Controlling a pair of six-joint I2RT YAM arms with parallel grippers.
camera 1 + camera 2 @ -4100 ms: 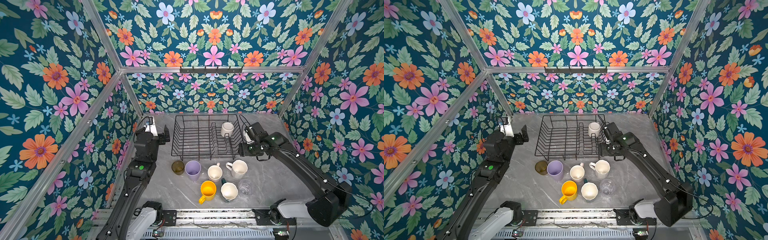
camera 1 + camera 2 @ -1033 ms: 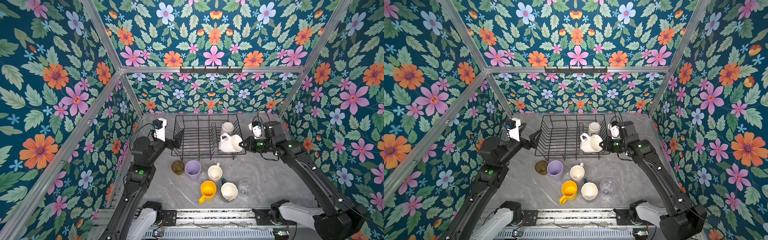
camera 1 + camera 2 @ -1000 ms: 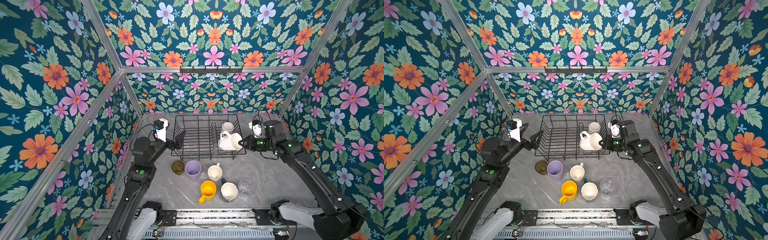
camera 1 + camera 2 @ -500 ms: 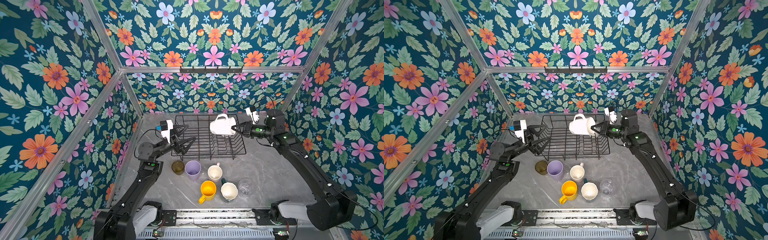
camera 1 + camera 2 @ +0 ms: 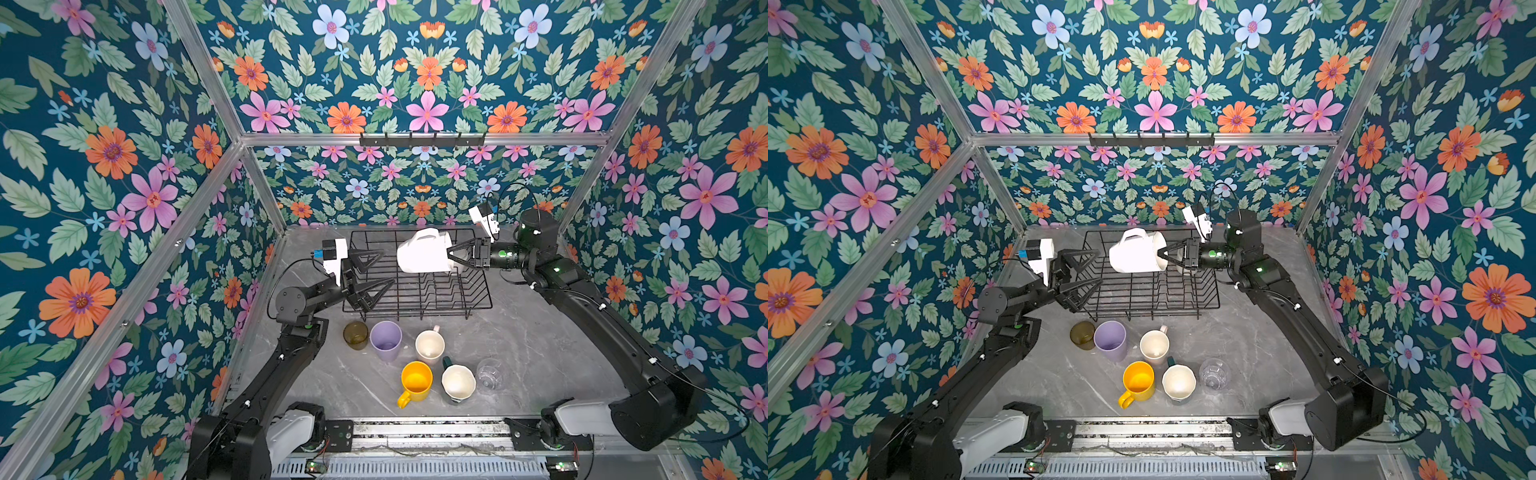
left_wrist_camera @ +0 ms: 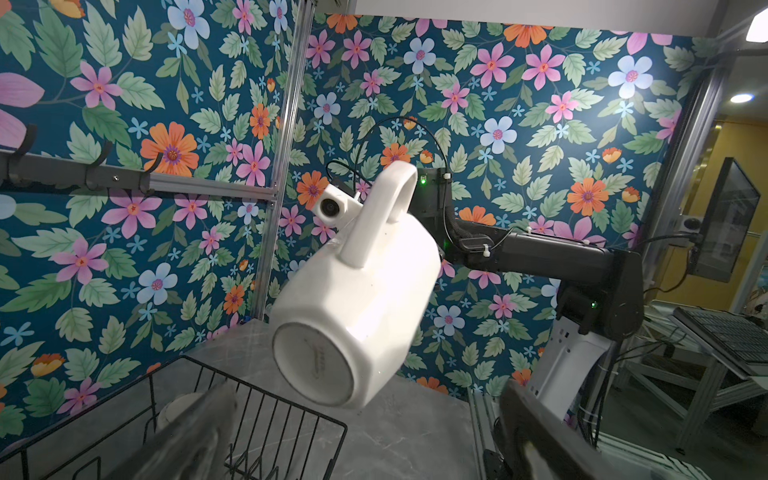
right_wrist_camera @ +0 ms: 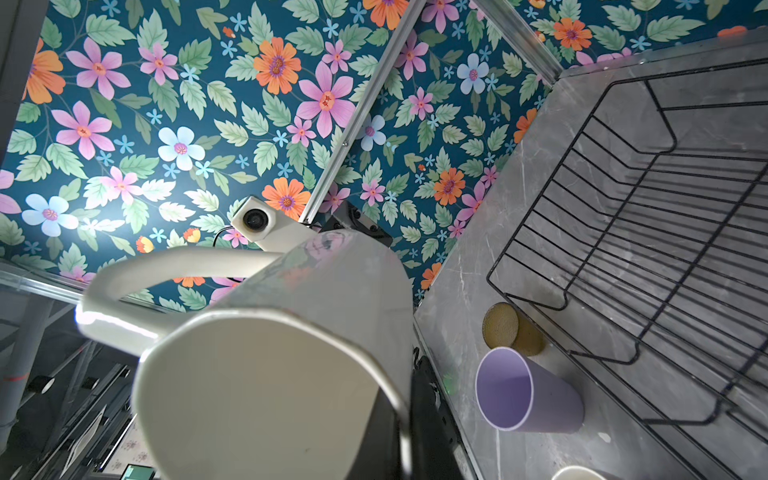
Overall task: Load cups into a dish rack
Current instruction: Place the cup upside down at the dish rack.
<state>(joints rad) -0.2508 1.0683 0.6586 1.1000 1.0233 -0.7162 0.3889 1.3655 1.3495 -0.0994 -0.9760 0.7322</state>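
Observation:
A white mug hangs sideways above the back of the black wire dish rack, handle up. My right gripper is shut on its rim, with one finger inside the mug. The mug's base faces my left gripper, which stands open a short way off over the rack's left side, holding nothing. On the table in front of the rack stand an olive tumbler, a lilac tumbler, a pale pink mug, a yellow mug, a dark green mug and a clear glass.
Floral walls close in the table on three sides, with aluminium posts in the corners. A black hook rail runs along the back wall above the rack. The arms' mounting rail lines the front edge.
My right gripper has lifted the white mug from beside the rack's right front up and left over the rack. My left arm has reached right toward it, still open.

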